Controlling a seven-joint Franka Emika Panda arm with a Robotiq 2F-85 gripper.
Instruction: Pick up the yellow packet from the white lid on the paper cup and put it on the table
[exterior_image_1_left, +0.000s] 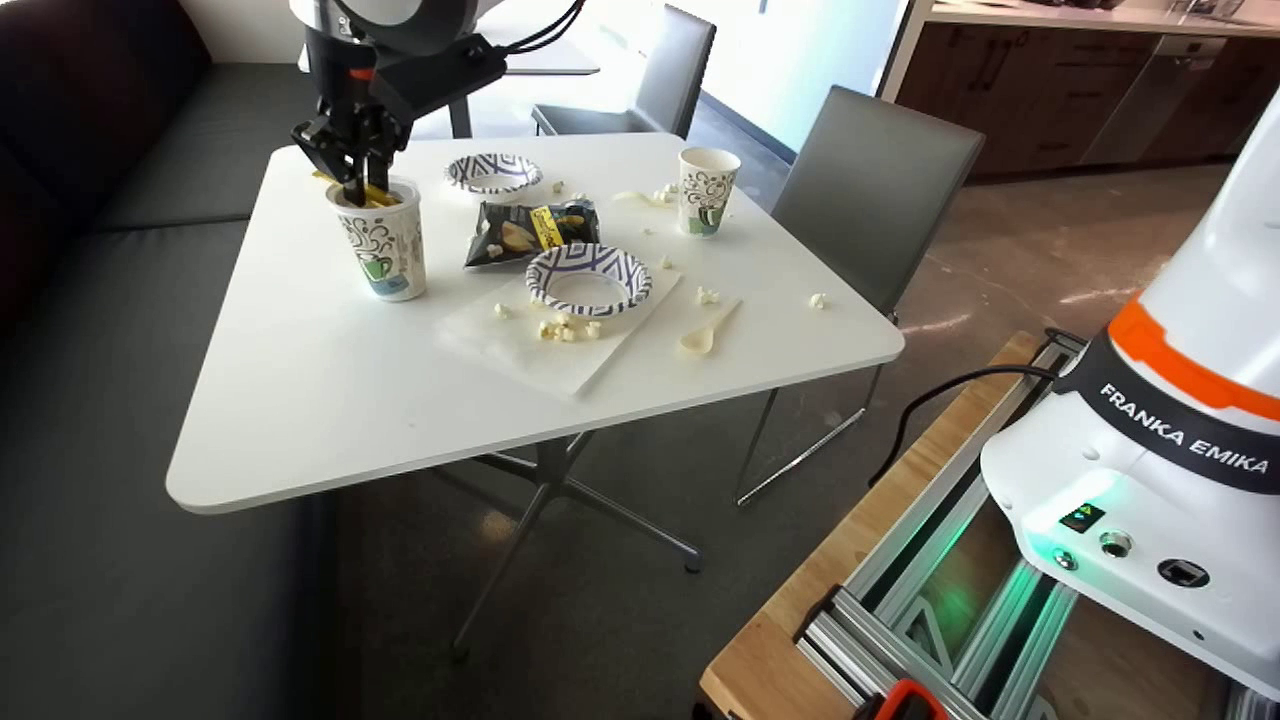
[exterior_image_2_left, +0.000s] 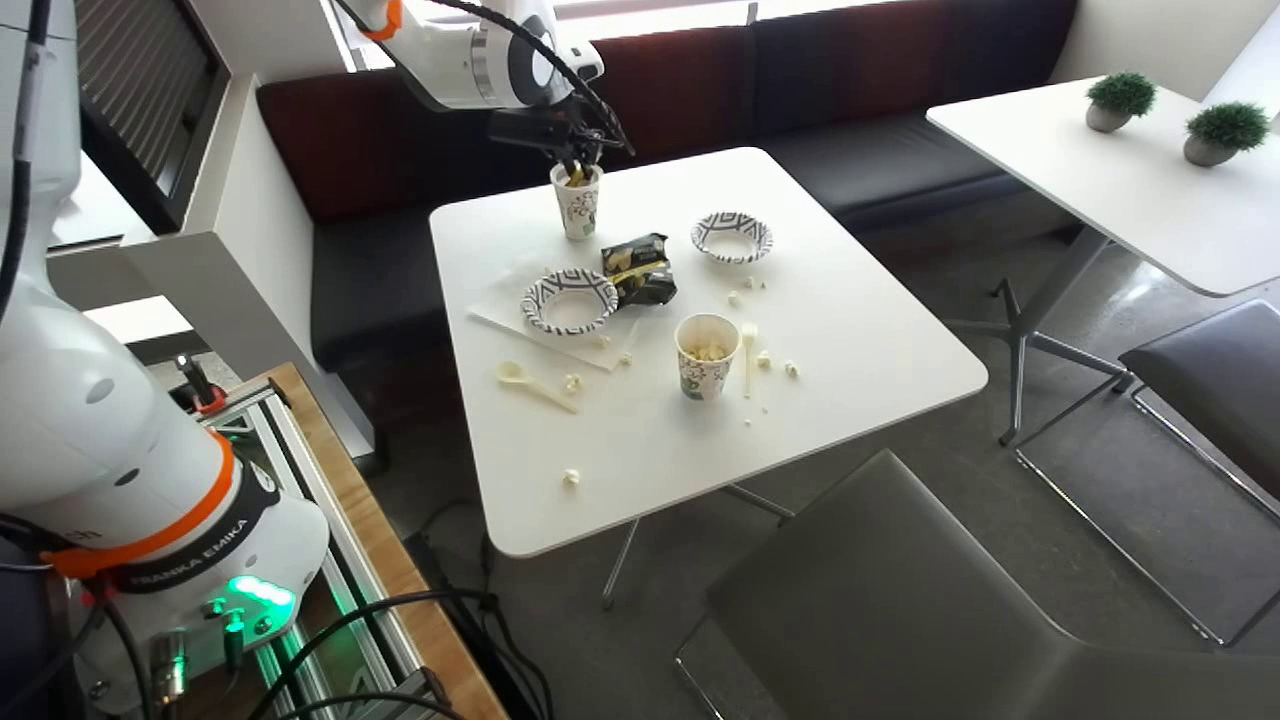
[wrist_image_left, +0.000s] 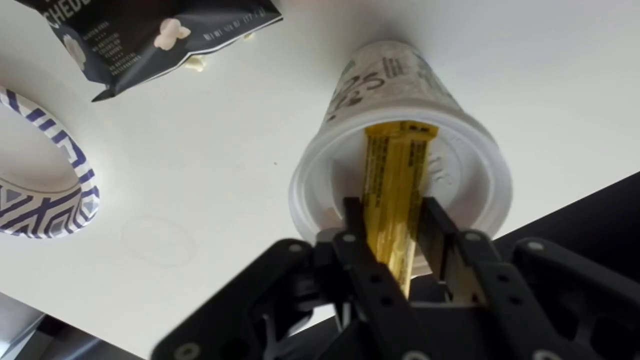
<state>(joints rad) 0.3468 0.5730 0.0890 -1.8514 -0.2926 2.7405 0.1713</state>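
Yellow packet (wrist_image_left: 397, 165) is lying btwn my fingers (wrist_image_left: 354, 215), its far end sticking out past the tips, over the white lid (wrist_image_left: 462, 165) that's sitting just below me on the paper cup (wrist_image_left: 390, 80). My gripper (wrist_image_left: 393, 210) is pointing down at the lid w/ only a narrow gap, a finger standing close along each side; can't tell if they're pinching or tips are touching lid. The table (wrist_image_left: 225, 145) is holding the cup up underneath.
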